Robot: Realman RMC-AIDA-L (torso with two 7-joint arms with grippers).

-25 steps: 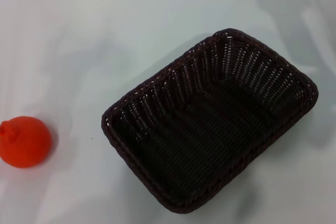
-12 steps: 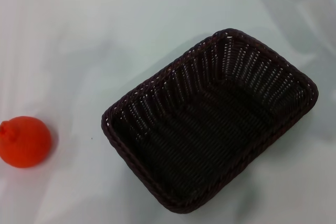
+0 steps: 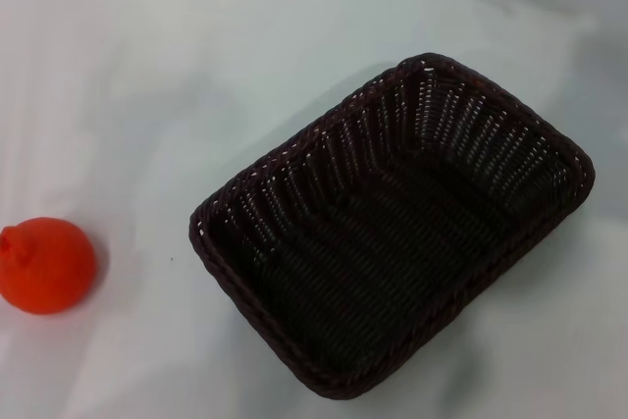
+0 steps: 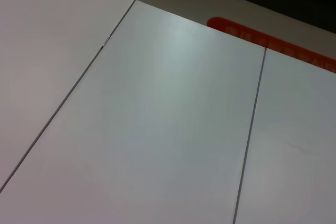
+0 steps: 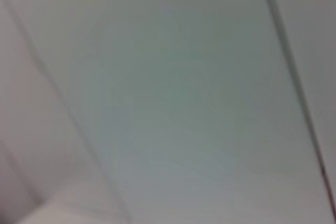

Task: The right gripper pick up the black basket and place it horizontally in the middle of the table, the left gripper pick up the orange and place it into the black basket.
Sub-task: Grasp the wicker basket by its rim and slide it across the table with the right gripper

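Neither end effector shows anywhere right now, so you cannot tell whether the right end effector or the left end effector is spread or pressed together. Both wrist cameras look only at pale flat panels with thin seams, and the left wrist view also catches a strip of red lettering on a far edge; none of the task's things appear in them.

From the head camera, you have the black basket (image 3: pixel 392 228) sitting upright on the white worktop (image 3: pixel 147 95), nothing inside it. It lies skewed, one corner pointing toward the far right and its long side running diagonally, and it sits right of centre. The orange (image 3: pixel 46 266) rests well apart from it, near the left edge of that view, its nub turned to the left and touching nothing but the worktop.

As far as you can judge, no step is finished. The basket has not been squared up horizontally in the middle, and the orange is not in it. What remains for you is everything: bring the right arm to the basket's rim, lift and turn it into place, then send the left arm for the orange and drop it inside.
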